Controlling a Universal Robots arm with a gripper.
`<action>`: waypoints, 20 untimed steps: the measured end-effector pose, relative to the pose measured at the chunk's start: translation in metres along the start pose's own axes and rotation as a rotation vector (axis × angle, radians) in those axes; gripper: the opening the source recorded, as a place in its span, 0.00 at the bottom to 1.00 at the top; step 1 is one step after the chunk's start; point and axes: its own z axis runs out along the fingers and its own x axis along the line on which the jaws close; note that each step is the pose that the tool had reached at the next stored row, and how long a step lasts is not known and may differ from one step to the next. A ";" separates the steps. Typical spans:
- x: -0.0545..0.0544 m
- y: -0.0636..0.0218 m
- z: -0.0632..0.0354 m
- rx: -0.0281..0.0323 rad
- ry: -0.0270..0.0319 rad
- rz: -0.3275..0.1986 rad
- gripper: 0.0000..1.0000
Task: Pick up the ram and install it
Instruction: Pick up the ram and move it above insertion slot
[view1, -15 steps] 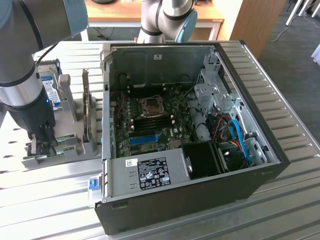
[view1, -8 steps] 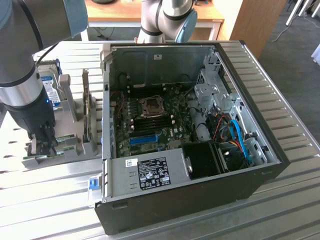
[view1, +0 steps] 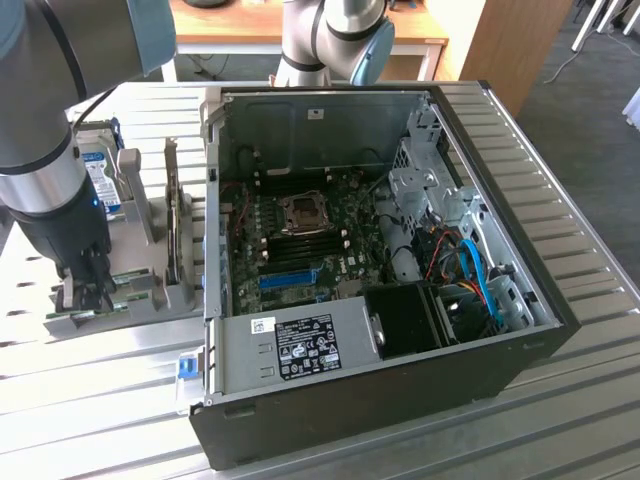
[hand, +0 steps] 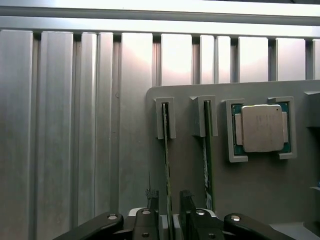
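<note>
Nothing I can read — the black label (view1: 308, 347) on the computer case (view1: 350, 415) shows only tiny print. The markings on the processor (hand: 261, 128) are too faint.

the ram (hand: 166, 165) is a thin greenish stick standing on its edge (just a sliver from here) in a slot of the grey holder (hand: 260, 195), another stick (hand: 207, 150) just beside.

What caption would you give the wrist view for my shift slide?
Open fingers straddle one ram stick slotted in the grey holder, a second stick and the processor alongside.
</note>
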 end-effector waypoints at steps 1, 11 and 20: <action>0.000 0.0000 0.0011 -0.0001 0.0001 0.000 0.31; 0.000 -0.0001 0.0071 0.0000 0.0002 0.000 0.31; 0.000 -0.0041 0.0073 -0.0003 0.0005 -0.014 0.31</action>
